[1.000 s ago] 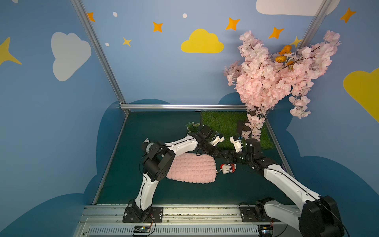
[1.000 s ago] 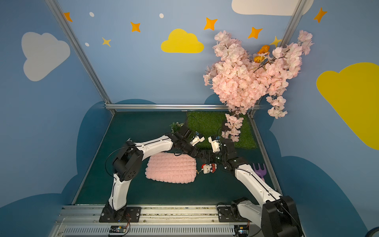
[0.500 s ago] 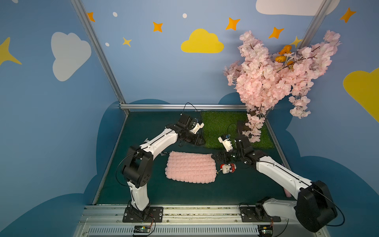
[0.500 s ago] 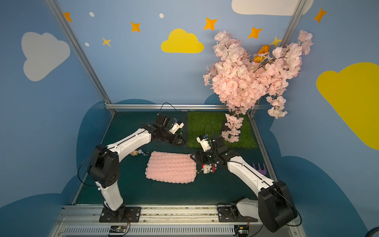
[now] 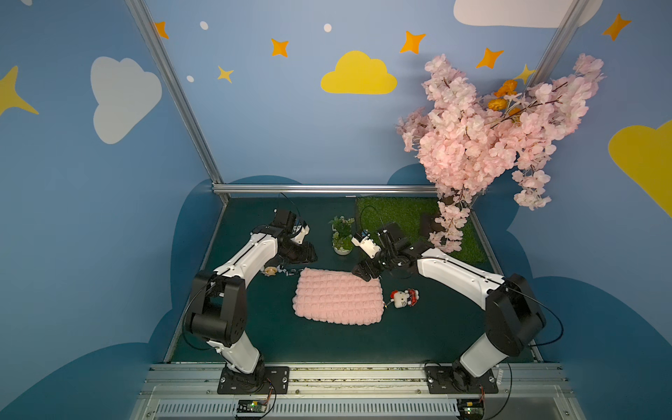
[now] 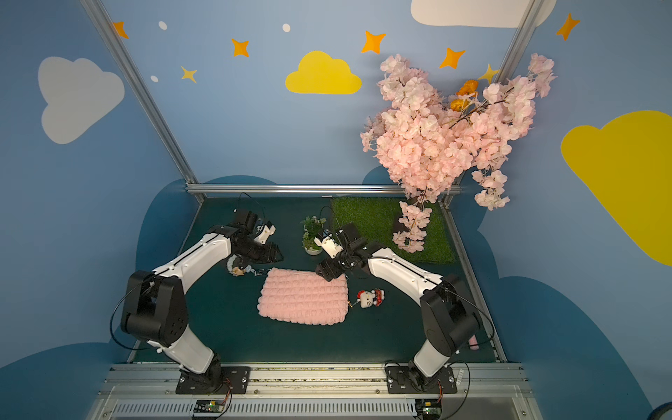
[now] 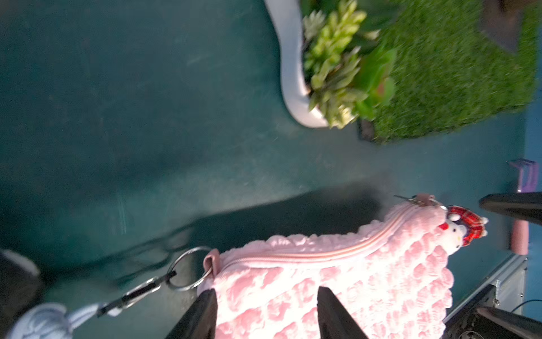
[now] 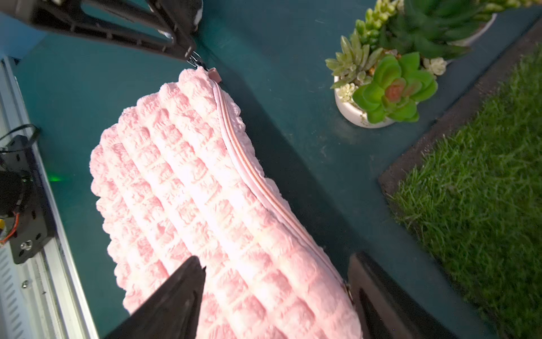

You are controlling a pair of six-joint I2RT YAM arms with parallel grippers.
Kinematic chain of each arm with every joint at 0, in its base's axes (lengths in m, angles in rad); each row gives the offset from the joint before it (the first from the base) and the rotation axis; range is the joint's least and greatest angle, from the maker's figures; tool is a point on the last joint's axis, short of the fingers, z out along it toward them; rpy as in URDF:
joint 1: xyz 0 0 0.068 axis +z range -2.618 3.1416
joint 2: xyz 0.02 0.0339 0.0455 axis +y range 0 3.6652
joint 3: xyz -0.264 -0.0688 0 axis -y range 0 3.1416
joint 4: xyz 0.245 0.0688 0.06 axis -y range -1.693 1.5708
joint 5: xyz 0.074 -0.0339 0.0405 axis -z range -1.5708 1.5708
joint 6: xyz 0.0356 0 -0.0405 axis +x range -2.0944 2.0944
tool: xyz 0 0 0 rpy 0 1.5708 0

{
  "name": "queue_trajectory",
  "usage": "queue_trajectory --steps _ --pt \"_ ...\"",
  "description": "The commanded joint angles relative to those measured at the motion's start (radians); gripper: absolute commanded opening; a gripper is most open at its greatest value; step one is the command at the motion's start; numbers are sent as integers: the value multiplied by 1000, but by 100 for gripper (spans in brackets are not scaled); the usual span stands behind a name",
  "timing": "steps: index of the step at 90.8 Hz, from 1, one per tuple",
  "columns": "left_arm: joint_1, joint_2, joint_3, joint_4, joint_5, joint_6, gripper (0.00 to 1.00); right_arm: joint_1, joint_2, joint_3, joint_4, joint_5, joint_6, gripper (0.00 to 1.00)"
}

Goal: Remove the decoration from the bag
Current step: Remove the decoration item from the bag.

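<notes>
left gripper (image 7: 265, 308) and right gripper (image 8: 277, 264), two, both with jaws apart, near one bag (image 5: 338, 300), two decorations (image 5: 402, 298) beside it

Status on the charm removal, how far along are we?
Done: nothing visible; the decoration lies beside the bag, apparently still attached at the bag's corner. In hand: right gripper open astride the bag's zip end, left gripper open by the opposite end. Remaining: grasp the decoration, unclip it, pull it clear.
</notes>
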Motion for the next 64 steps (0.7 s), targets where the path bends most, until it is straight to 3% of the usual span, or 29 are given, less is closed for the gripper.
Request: queue_trajectory --steps 1,19,36,50,64 --pt "38 -34 -28 -15 -121 -71 58 21 49 59 -58 12 -46 80" --pt "58 -57 -87 16 -218 -255 60 44 115 119 -74 29 -51 79" --pt "51 35 -77 -47 -311 -431 61 52 147 158 -86 34 -48 79" --pt "40 71 -66 -59 -387 -516 62 56 155 179 -101 44 -57 79" --pt "46 114 -56 -19 -386 -567 62 60 160 183 -101 41 -52 79"
